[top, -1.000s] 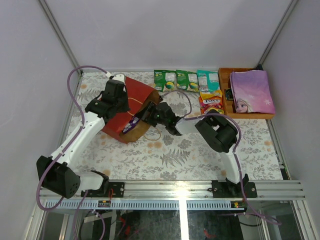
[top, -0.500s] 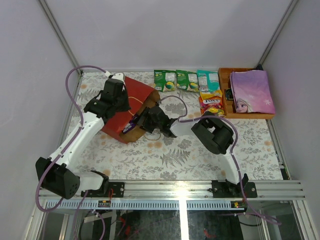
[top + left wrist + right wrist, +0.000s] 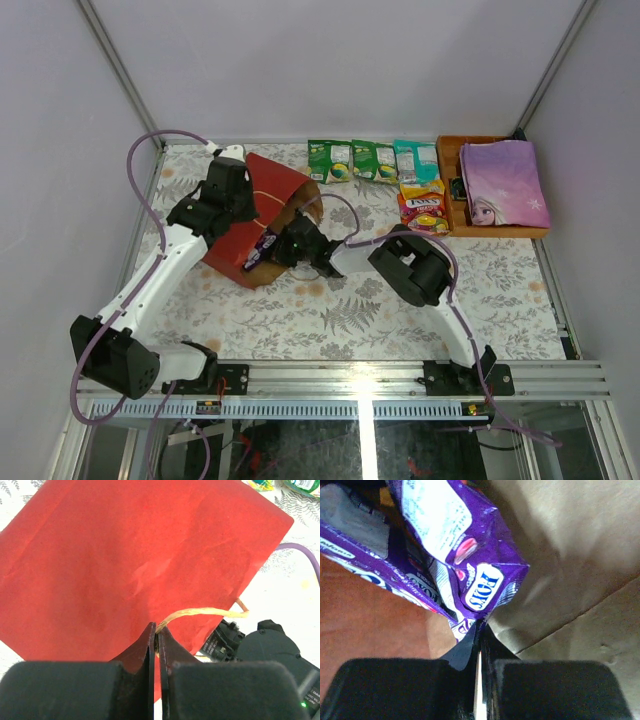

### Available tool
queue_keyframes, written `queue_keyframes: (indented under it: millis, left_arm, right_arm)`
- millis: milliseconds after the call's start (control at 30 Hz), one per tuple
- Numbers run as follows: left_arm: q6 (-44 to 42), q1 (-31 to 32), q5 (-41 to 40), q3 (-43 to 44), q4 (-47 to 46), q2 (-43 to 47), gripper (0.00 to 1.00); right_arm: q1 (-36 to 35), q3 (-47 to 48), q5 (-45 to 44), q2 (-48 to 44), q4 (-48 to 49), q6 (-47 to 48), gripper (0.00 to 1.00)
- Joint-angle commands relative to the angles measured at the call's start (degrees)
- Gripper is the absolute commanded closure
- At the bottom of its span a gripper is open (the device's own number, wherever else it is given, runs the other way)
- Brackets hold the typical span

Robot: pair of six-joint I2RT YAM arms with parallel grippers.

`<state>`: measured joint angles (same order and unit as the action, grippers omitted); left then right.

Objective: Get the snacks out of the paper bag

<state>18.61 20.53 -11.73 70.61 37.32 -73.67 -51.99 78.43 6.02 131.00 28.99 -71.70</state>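
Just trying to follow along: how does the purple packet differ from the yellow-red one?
The purple packet lies inside the paper bag, against its brown inside; the yellow-red packet lies out on the table beside the wooden tray. The right claw is shut on the purple packet's corner; no claw touches the yellow-red packet. Both are small glossy foil packets.

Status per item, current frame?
paper bag: on its side, mouth open
left gripper: shut on twine handle
right gripper: shut on purple packet inside bag
green packets: out, far edge
teal packet: out, beside them
yellow-red packet: out, by tray
folded cloth: in tray
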Motion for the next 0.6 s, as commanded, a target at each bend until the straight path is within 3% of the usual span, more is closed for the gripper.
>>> queue_keyframes:
  millis: [0, 367, 567]
  left_arm:
    - [0.7, -0.4, -4.4, 0.1, -0.4, 0.8, 1.0]
    - [1.1, -0.5, -8.8, -1.7, -0.8, 2.6, 1.0]
    - [0.9, -0.6, -9.6, -2.0, -0.9, 3.1, 1.0]
  right_arm:
    - [-0.1, -1.7, 8.2, -7.9, 7.9, 9.0, 1.0]
    - [0.2, -17.0, 13.8, -30.1, 0.0, 27.5, 1.0]
    - [7.5, -28.4, 13.8, -43.0, -0.8, 26.2, 1.0]
